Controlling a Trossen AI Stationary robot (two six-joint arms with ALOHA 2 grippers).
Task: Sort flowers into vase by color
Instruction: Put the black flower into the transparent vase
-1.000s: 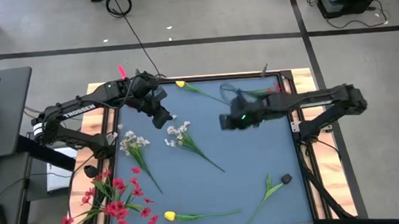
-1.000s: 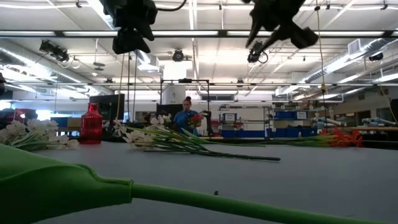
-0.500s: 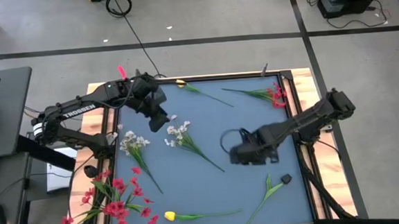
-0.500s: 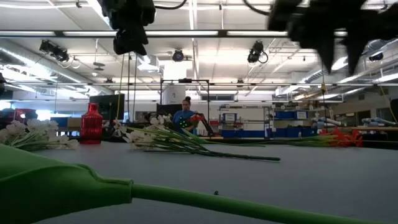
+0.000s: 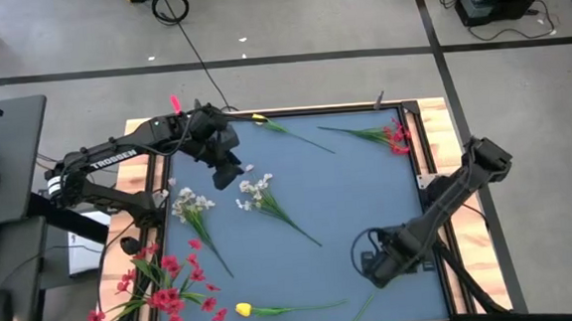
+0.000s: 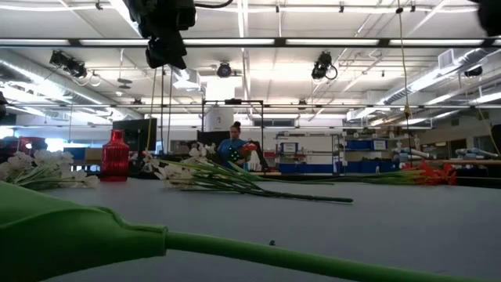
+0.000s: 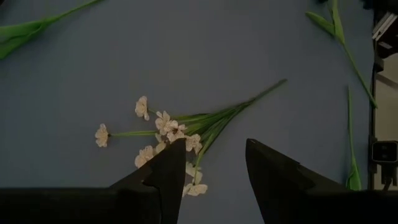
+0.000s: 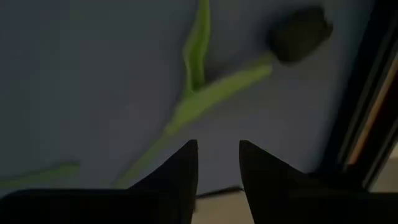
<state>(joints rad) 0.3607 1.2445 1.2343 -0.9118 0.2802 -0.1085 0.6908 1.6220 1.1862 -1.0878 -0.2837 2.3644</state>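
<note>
My left gripper (image 5: 229,170) hangs open above the table's far-left part. In its wrist view the gripper (image 7: 214,168) looks down on a white-blossom spray (image 7: 171,130). My right gripper (image 5: 377,261) is open near the near-right corner. In its wrist view the gripper (image 8: 217,162) stands just short of a dark-budded stem (image 8: 211,93) and touches nothing; the dark bud (image 8: 301,34) lies on the mat beyond. The red vase (image 6: 114,157) stands upright at the far left. Two white sprays (image 5: 194,203), red sprays (image 5: 164,287) and yellow tulips (image 5: 243,308) lie flat.
A red spray (image 5: 392,134) lies by the far-right corner and a yellow tulip (image 5: 260,120) near the far edge. The wooden table frame (image 5: 437,186) runs along the right side. The middle of the blue mat (image 5: 348,192) has the stem of a white spray across it. A person stands far behind the table in the low view.
My right gripper has swung from the far middle of the table toward the near-right corner and come down over the dark-budded stem. My left gripper has stayed over the white spray. The flowers lie as before.
</note>
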